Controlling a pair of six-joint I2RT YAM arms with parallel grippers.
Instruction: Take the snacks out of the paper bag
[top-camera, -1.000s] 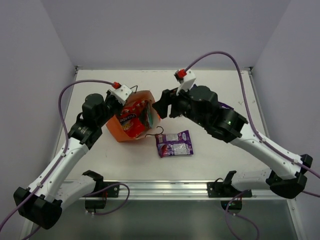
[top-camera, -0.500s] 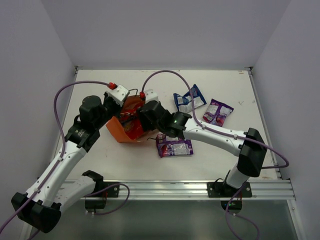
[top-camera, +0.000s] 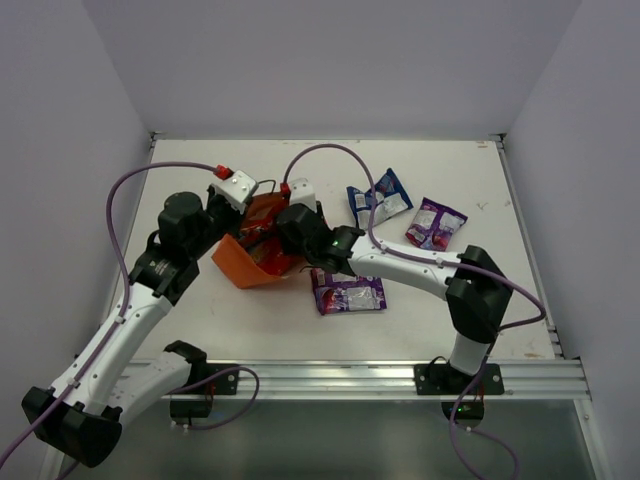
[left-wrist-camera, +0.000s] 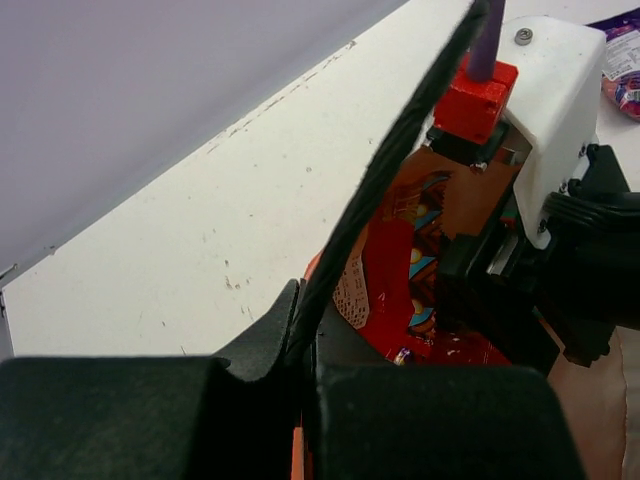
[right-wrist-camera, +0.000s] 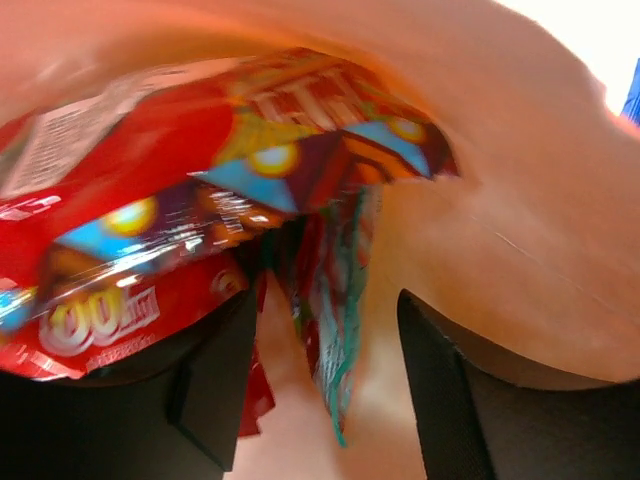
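Note:
The orange paper bag (top-camera: 238, 266) stands upright on the table left of centre, mouth upwards. My left gripper (top-camera: 246, 210) is shut on its rim and dark handle (left-wrist-camera: 400, 170). My right gripper (top-camera: 274, 238) reaches into the bag's mouth. It is open (right-wrist-camera: 325, 375) there. A teal-green snack (right-wrist-camera: 340, 290) hangs edge-on between its fingers (right-wrist-camera: 215, 385), apart from both. Red-orange snacks (right-wrist-camera: 130, 210) lie above and to the left. Outside the bag lie a purple packet (top-camera: 347, 292), a blue-white one (top-camera: 380, 198) and another purple one (top-camera: 435, 222).
The right forearm (top-camera: 410, 262) stretches high over the table, well above the near purple packet. White walls (top-camera: 90, 150) close in the left, back and right sides. An aluminium rail (top-camera: 330, 375) runs along the near edge.
The right arm has swung down and left, and its gripper went from beside the bag's mouth to inside it. The bag still stands upright. The left gripper keeps its hold.

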